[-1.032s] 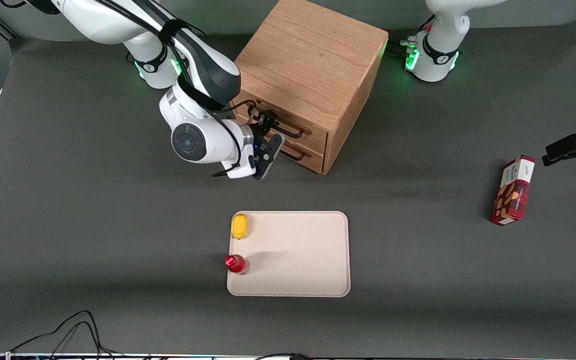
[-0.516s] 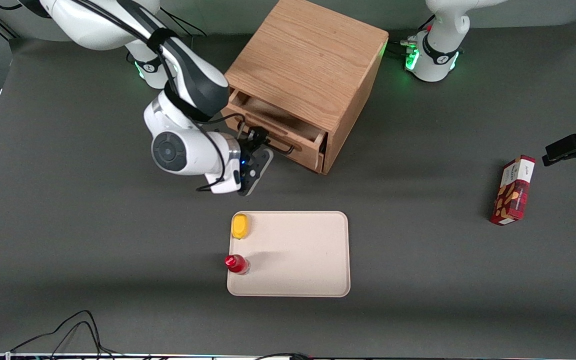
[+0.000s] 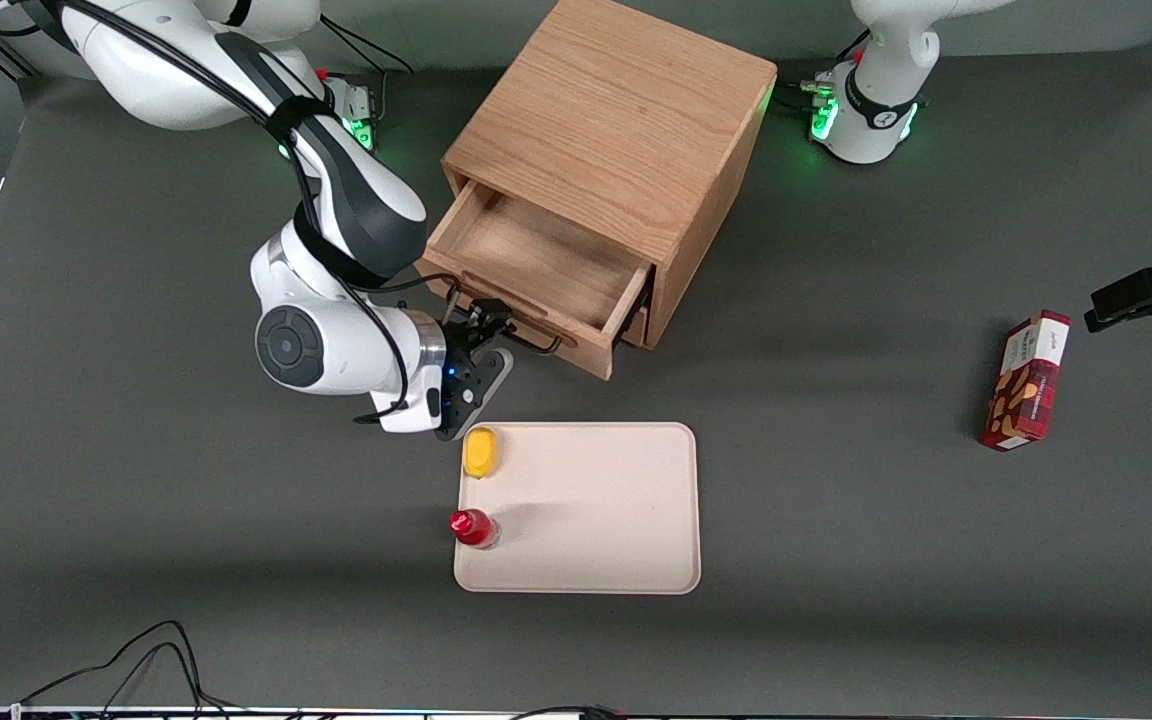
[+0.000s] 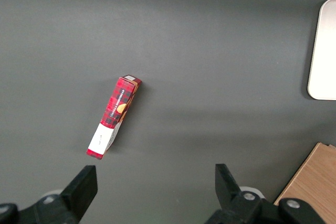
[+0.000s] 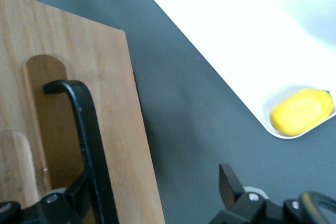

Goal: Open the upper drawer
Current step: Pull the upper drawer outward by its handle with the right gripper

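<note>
No legible text, brand, number or sign anywhere. Only small dark print on the white end panel and white lettering along the side of the red tartan cardboard box (image 4: 114, 124) lying on the dark grey counter (image 3: 836, 520) toward the parked arm's end, too small to read. Nothing written on the light oak wooden cabinet (image 3: 616, 130), the pale beige rectangular tray (image 3: 636, 560) or the black-fingered gripper (image 3: 481, 335) at the pulled-out light oak upper drawer (image 3: 536, 260).

Grey table (image 3: 136, 500): cabinet (image 3: 626, 130), tray (image 3: 616, 560), box (image 3: 1026, 380).
</note>
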